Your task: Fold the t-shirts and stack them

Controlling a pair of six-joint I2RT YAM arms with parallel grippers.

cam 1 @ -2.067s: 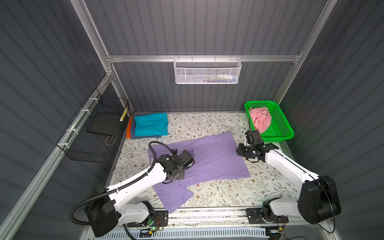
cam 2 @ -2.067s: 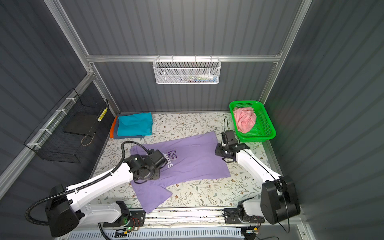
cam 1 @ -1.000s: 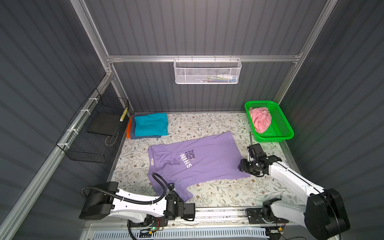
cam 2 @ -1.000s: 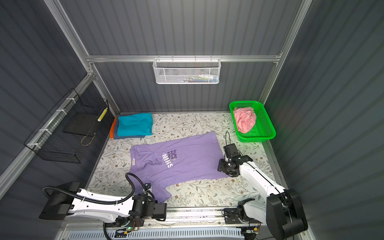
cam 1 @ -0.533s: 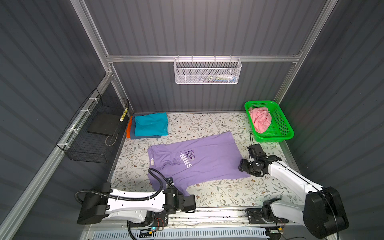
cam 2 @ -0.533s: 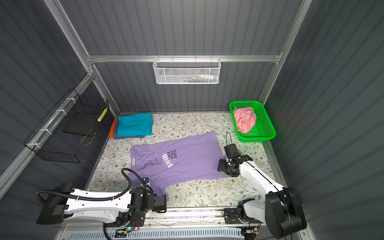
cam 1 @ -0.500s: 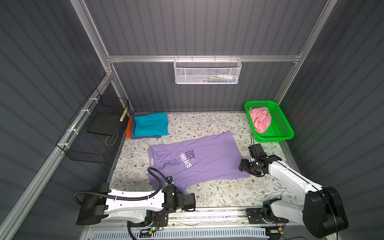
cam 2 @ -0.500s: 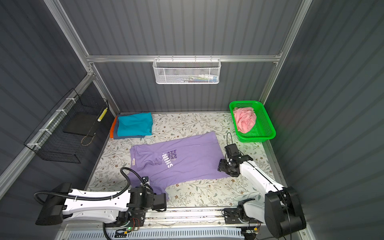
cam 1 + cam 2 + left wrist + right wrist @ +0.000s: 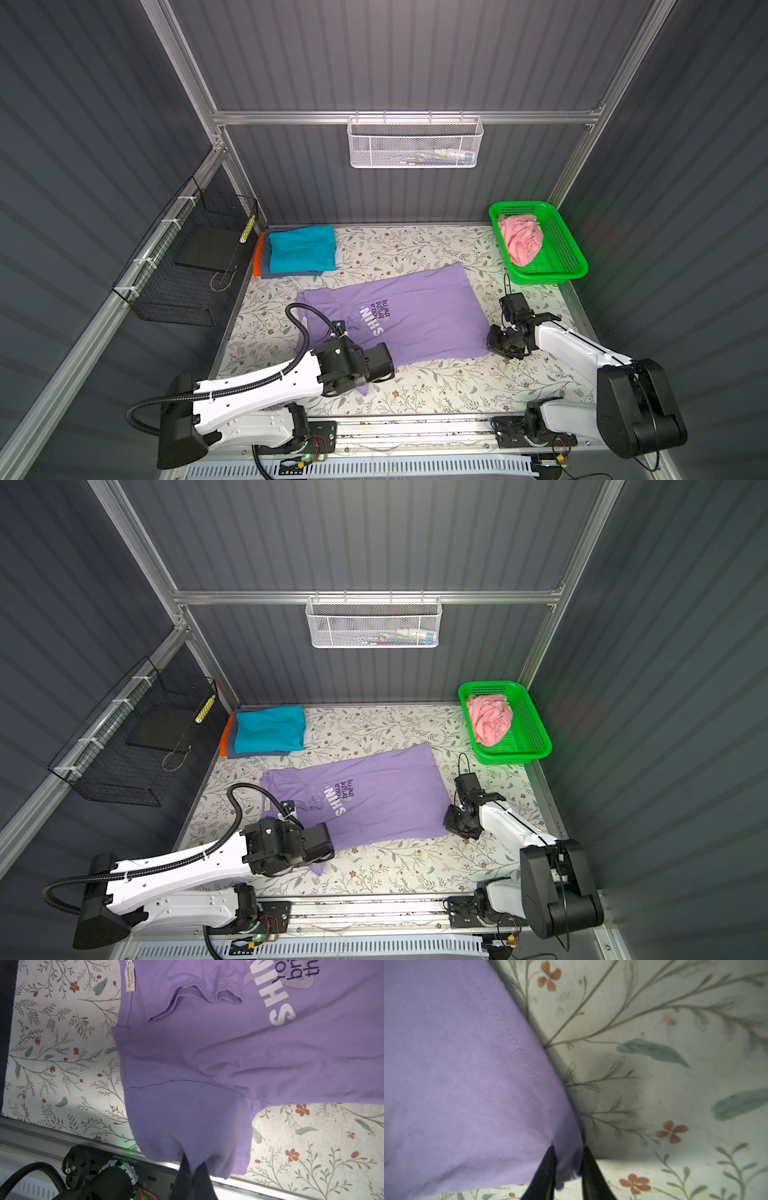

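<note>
From my station I see the lavender shirt spread flat, print side up, a little below the middle of both top views. Its collar end points to the left of the frame and its hem to the right. The far sleeve is folded in over the chest, beside the white "SHIN" lettering. The near sleeve runs toward the lower left, under my left wrist.

In the left wrist view the left gripper has its fingers pressed together on the tip of that sleeve, and the cloth gathers into the pinch. In the right wrist view the right gripper sits at the shirt's near hem corner. Its two dark fingers stand on either side of a bunched bit of hem, closing but not yet pinching the corner. In both top views that gripper is at the shirt's lower right corner.

At the upper left of the floral mat sits a folded stack. The teal shirt is on top, with a grey-blue shirt under it and an orange shirt showing at the left edge. At the upper right, the green basket holds a crumpled pink shirt.
</note>
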